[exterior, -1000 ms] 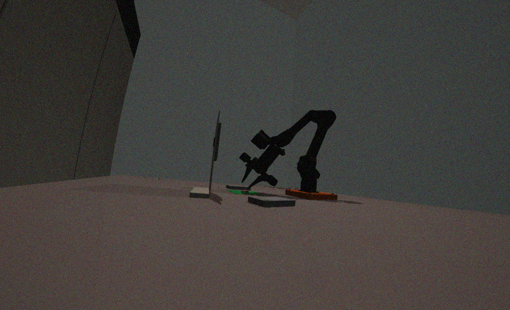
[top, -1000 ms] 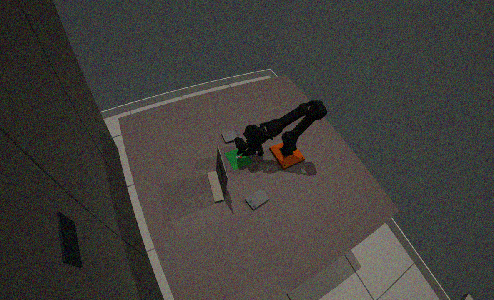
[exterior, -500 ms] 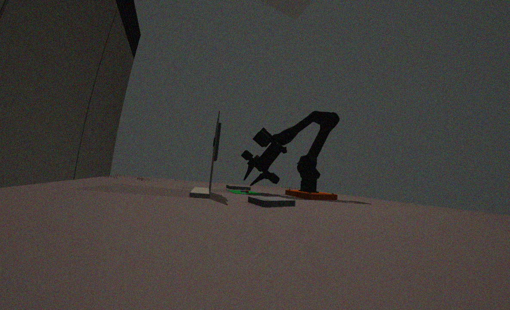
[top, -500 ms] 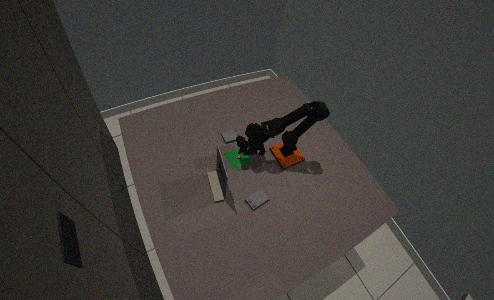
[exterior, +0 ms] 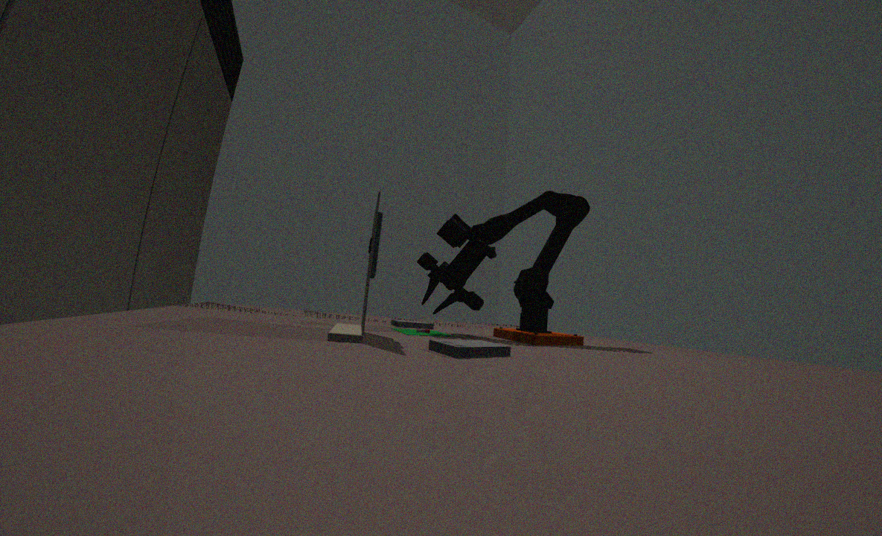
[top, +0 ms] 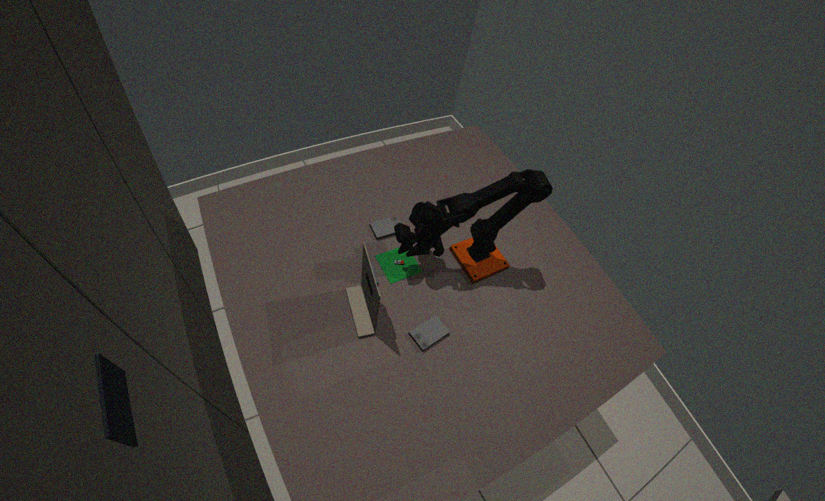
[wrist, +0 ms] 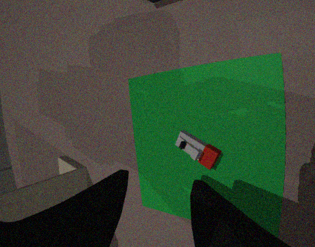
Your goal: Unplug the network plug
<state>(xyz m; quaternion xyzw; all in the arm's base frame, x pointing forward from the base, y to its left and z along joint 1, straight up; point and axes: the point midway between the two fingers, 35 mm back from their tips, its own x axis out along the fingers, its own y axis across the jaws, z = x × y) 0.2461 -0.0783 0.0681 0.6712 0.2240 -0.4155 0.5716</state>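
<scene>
The plug [top: 399, 262] [wrist: 198, 149], light grey with a red end, lies on the green marked square [top: 392, 275] [wrist: 212, 103], well inside its edges in the wrist view. The square also shows as a thin strip in the exterior view. My gripper [top: 404, 253] [exterior: 428, 309] [wrist: 160, 183] is open, with nothing between its fingers. It hangs above the table, clear of the plug. The upright panel [top: 370, 283] [exterior: 368, 293] stands beside the square, its socket too small to make out.
The panel's pale foot [top: 360, 314] [exterior: 345, 333] rests on the table. A flat grey plate [top: 429, 332] [exterior: 469, 348] lies at the near side and another flat grey plate [top: 382, 227] [exterior: 411, 324] beyond the square. The arm's orange base [top: 478, 268] [exterior: 543, 338] is at the right.
</scene>
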